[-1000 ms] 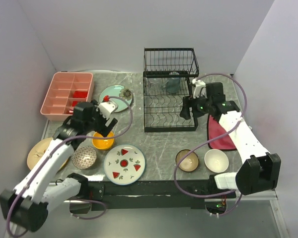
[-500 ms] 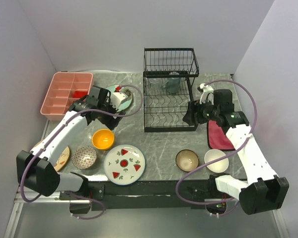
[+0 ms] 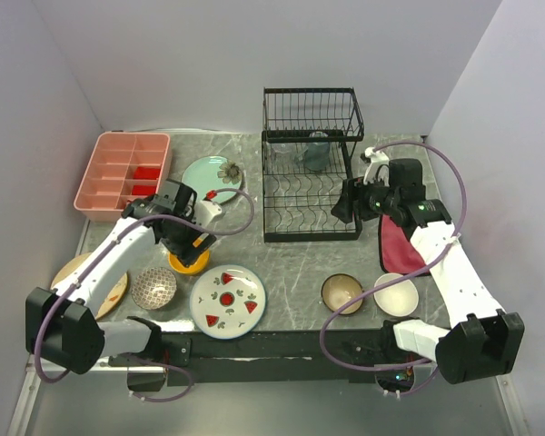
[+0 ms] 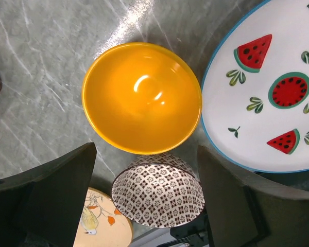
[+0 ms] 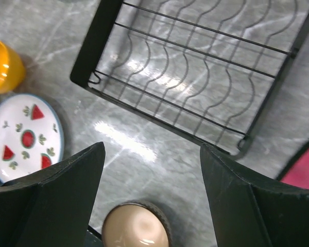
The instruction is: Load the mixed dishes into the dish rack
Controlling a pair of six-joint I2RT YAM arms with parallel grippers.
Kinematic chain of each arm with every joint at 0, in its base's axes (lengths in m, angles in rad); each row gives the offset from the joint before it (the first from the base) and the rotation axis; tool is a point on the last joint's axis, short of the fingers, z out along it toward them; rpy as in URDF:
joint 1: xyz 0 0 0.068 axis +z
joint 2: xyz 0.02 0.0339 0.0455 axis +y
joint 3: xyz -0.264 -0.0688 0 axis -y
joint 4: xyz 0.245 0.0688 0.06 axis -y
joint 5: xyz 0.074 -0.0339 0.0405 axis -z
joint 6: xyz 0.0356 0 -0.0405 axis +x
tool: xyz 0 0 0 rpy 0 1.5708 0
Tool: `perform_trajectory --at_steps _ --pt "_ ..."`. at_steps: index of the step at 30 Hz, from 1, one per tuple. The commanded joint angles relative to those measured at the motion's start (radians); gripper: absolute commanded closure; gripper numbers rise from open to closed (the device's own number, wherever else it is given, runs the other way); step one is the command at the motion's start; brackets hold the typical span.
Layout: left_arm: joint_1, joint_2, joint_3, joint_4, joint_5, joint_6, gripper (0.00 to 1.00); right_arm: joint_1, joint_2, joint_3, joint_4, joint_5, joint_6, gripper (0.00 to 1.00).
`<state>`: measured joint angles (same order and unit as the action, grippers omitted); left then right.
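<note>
Two pincers stand released, neither holding anything. The left pincer [image 4: 147,152] hangs spread wide above the orange bowl [image 4: 141,98], which sits upright on the grey counter [image 3: 291,263] just beside the watermelon-print plate [image 4: 268,92] and the patterned bowl [image 4: 158,190]; the tan plate [image 4: 100,221] lies next to the patterned bowl at the counter's near left edge. The right pincer [image 5: 152,150] hovers, fingers apart, over bare counter at the right near corner of the dish rack [image 3: 311,168], whose slotted lower tray holds no plate. A clear glass [image 3: 316,150] shows through the wires at the rack's back; which tier it stands on cannot be told. The mint plate [image 3: 209,173] lies left of the rack, and the brown bowl [image 3: 342,292] and white bowl [image 3: 396,294] sit side by side near the front edge.
</note>
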<state>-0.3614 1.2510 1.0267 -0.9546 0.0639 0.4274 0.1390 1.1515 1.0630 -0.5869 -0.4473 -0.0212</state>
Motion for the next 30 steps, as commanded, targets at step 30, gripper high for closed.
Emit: perform_trajectory --at_steps 30 --pt "-0.077 0.223 0.001 0.093 0.074 -0.127 0.51 -0.056 -0.087 -0.106 0.108 -0.002 0.03 0.18"
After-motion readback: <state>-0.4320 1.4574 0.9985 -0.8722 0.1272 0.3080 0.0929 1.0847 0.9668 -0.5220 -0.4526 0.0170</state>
